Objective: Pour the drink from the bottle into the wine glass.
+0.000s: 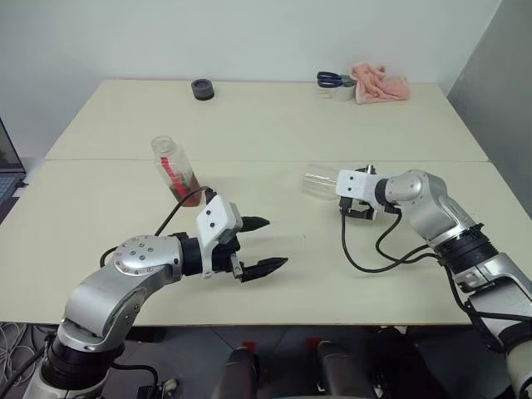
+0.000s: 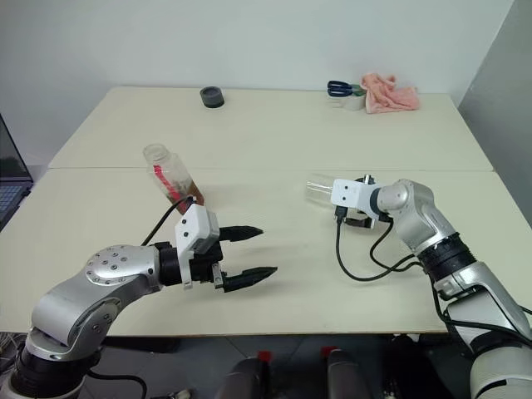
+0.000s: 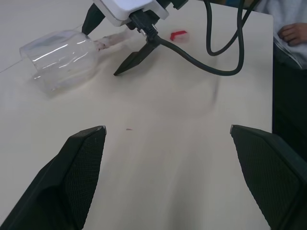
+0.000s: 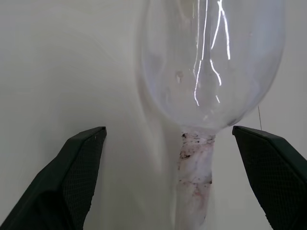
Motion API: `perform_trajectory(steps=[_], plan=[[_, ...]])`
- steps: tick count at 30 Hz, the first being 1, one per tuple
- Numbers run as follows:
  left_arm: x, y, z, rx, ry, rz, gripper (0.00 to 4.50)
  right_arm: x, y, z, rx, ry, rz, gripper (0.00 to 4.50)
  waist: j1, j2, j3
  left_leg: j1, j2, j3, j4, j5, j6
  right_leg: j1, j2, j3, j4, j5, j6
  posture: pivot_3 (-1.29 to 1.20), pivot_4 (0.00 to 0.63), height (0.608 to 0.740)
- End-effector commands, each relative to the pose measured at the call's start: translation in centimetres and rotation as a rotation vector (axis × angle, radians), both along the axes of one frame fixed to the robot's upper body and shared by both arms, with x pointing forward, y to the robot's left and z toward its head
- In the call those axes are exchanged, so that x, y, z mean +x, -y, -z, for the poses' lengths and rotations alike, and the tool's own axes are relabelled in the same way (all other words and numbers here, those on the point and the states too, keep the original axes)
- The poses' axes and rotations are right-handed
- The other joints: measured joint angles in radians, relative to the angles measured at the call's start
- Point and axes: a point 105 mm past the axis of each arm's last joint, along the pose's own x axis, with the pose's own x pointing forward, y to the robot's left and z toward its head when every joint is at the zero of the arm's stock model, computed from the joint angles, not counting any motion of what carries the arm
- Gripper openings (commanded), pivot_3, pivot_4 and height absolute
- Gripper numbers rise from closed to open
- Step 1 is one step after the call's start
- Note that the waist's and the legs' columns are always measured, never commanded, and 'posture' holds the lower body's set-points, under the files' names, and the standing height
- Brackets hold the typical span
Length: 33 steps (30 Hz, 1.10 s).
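Right gripper (image 1: 359,209) fingers are spread wide around the stem, nothing gripped yet. The wine glass (image 1: 320,183) is lying on its side on the bench (image 1: 274,125), centre-right of frame. Left gripper (image 1: 262,245) is wide open and empty, with the bottle (image 1: 177,172) seen tilted just behind it, centre-left. If the stem gets clipped off-centre, the glass could be rolled away or cracked.

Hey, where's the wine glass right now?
The wine glass lies on its side on the table, on the robot's right, just in front of the open right pincer, whose fingers straddle its stem. The bottle stands away on the left.
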Motion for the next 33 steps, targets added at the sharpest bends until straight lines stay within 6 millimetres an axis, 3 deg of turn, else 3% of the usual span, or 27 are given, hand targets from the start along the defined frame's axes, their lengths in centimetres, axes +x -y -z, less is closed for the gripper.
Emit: perform_trajectory(steps=[1,7,8,10,20,23,27,33], plan=[[-0.5,0.4,-0.7,-0.008,0.042,0.021,4.48,1.0,0.7,-1.1,-0.055,0.038,0.009,4.50,0.000,0.000,0.000,0.000,0.000,0.000,0.000,0.000,0.000,0.000,0.000,0.000,0.000,0.000,0.000,0.00,0.150,0.740],[-0.7,0.4,-0.5,-0.004,0.039,0.013,4.48,1.9,1.9,-0.9,-0.087,0.017,0.044,4.50,0.000,0.000,0.000,0.000,0.000,0.000,0.000,0.000,0.000,0.000,0.000,0.000,0.000,0.000,0.000,0.00,0.150,0.740],[-0.7,0.3,-0.5,-0.003,0.038,0.012,4.50,1.9,1.9,-0.9,-0.087,0.015,0.044,4.32,0.000,0.000,0.000,0.000,0.000,0.000,0.000,0.000,0.000,0.000,0.000,0.000,0.000,0.000,0.000,0.00,0.150,0.740],[-0.8,0.2,-0.5,-0.002,0.036,0.011,4.50,2.0,1.9,-0.9,-0.088,0.008,0.040,3.89,0.000,0.000,0.000,0.000,0.000,0.000,0.000,0.000,0.000,0.000,0.000,0.000,0.000,0.000,0.000,0.00,0.150,0.740],[-1.4,0.0,-0.2,0.008,0.018,0.009,4.50,1.8,1.1,-0.7,-0.086,-0.005,0.007,0.36,0.000,0.000,0.000,0.000,0.000,0.000,0.000,0.000,0.000,0.000,0.000,0.000,0.000,0.000,0.000,0.00,0.150,0.740],[-1.8,-0.3,0.2,0.015,0.004,-0.011,4.50,2.3,-0.4,-1.4,-0.029,0.057,-0.026,0.19,-0.001,0.000,0.000,0.000,0.000,0.000,0.000,0.000,0.000,0.000,0.000,0.000,0.000,0.000,0.000,0.00,0.150,0.740],[-3.5,-0.4,2.1,0.044,-0.023,-0.036,4.50,2.7,-5.3,-2.6,0.263,0.103,-0.089,0.19,-0.029,0.000,0.000,0.001,0.001,0.002,-0.001,0.000,0.000,-0.001,0.000,0.002,0.001,0.000,-0.001,0.00,0.150,0.740],[-3.2,-1.8,2.3,-0.125,0.128,-0.360,4.50,3.0,-11.4,-3.6,0.965,-0.029,-0.002,0.19,-0.047,0.000,0.000,0.005,0.008,0.004,-0.002,0.000,0.000,0.000,0.001,0.004,0.001,0.004,-0.006,0.00,0.150,0.740]])
